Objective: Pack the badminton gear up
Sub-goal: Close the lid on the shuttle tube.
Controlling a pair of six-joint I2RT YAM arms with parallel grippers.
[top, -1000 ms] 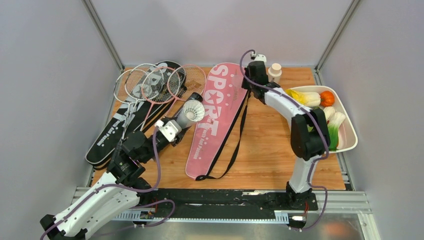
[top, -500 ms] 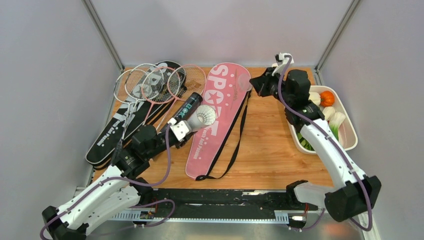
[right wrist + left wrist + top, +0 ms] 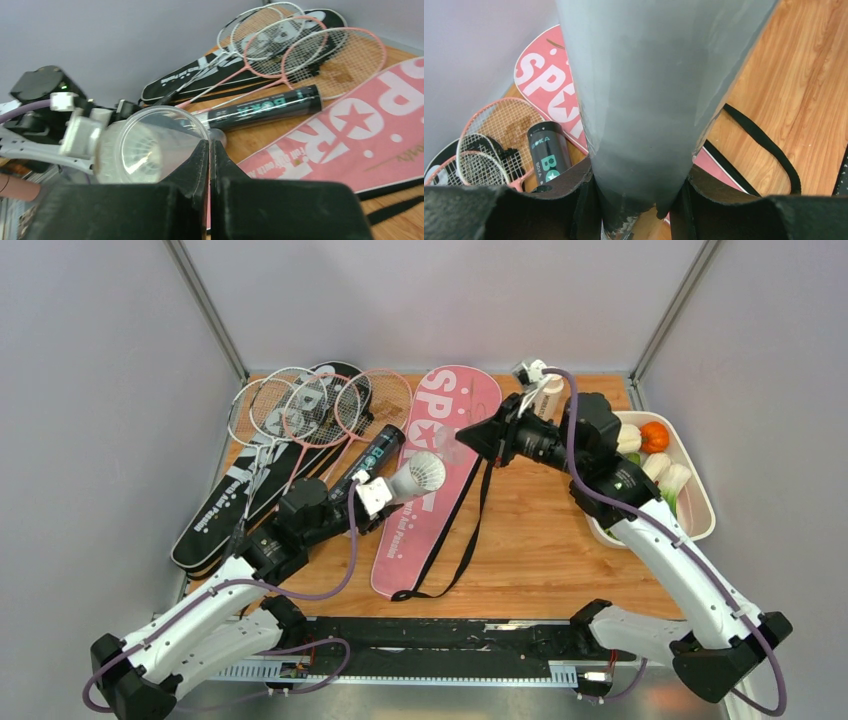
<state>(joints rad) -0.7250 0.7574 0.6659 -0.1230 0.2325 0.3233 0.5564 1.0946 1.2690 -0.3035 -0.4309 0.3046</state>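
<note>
Left jaws clasp shuttlecock tube (image 3: 415, 478) over pink bag (image 3: 437, 512).

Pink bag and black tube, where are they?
Pink bag (image 3: 405, 540), top view, on its lower end.
Black tube (image 3: 375, 452), top view, on its middle.

Left arm (image 3: 215, 605) is stretched out low from the near-left corner of the table, reaching forward and to the right. Its claw (image 3: 383, 492) is clamped on the end of a frosted clear plastic tube (image 3: 420, 476), with the black fingers (image 3: 581, 200) hugging it on both sides.

Right arm (image 3: 665, 545) has its elbow way out at the near-right, and the white forearm slants back and leftward. Its claw (image 3: 466, 438) is pinched tight, fingers (image 3: 197, 165) pressed together. It points left, near the tube's far end.
</note>
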